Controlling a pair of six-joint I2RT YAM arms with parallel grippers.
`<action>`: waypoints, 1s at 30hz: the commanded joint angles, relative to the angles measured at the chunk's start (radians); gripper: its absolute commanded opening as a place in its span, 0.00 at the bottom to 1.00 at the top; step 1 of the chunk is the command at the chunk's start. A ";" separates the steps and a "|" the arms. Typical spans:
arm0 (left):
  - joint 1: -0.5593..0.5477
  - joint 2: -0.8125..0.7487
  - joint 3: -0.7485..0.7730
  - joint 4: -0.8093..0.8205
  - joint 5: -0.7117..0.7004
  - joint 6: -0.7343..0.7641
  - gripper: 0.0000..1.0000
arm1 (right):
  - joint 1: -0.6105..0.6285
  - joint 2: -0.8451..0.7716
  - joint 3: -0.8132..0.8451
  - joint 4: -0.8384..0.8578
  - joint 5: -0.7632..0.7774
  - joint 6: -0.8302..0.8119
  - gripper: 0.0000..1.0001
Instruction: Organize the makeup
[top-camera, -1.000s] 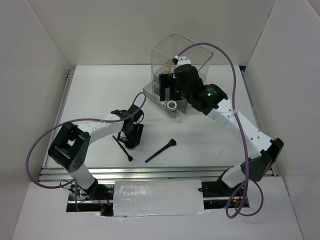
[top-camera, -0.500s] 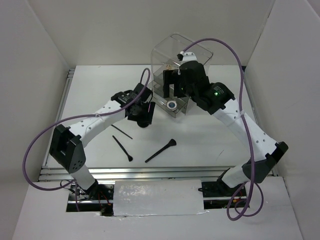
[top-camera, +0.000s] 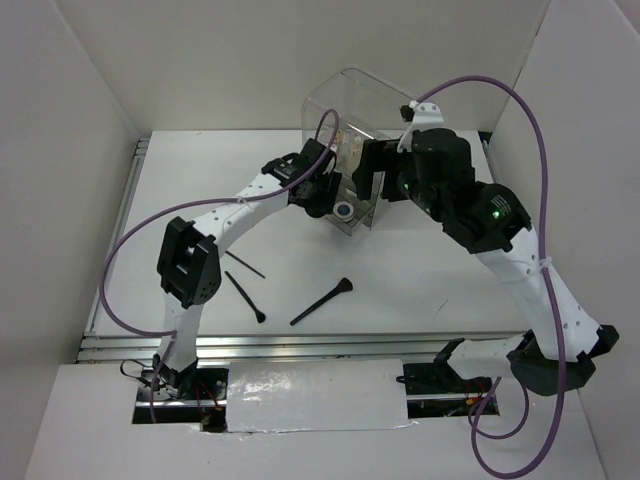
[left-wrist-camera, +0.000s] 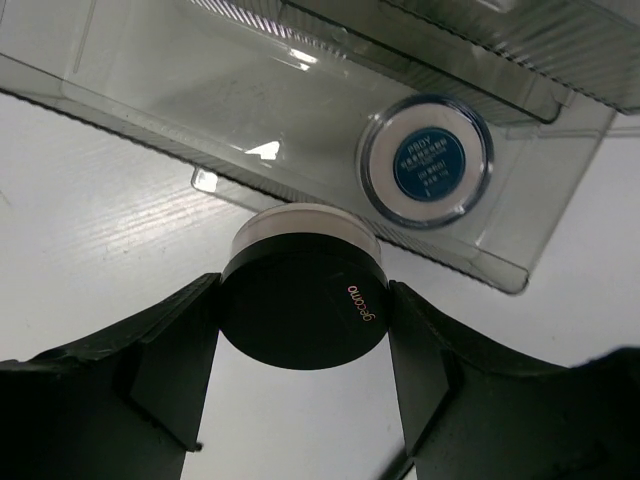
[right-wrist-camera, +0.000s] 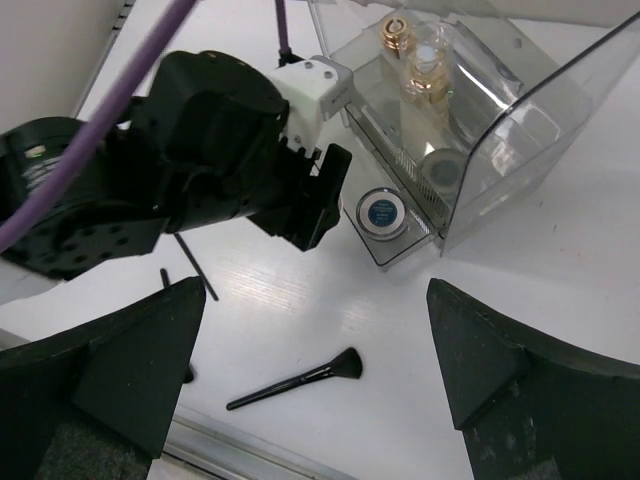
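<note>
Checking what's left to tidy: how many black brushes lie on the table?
3: a thin brush at the back, a short brush just in front of it, the largest brush to their right. Others may be hidden.

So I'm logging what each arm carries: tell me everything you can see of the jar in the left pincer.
The round black jar has a matte dark body with gold lettering on its side and a pale frosted end facing away. It looks like plastic, clamped at its sides by the left pincer, just short of the clear drawer.
</note>
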 joint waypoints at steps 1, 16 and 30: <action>0.002 0.026 0.056 0.111 -0.051 0.060 0.17 | -0.004 -0.054 0.035 -0.052 0.008 0.002 1.00; 0.020 -0.013 0.016 0.314 -0.062 0.067 0.22 | -0.006 -0.071 0.032 -0.105 0.002 -0.041 1.00; 0.026 0.036 -0.008 0.388 -0.110 0.071 0.58 | -0.006 -0.057 0.044 -0.091 -0.073 -0.052 1.00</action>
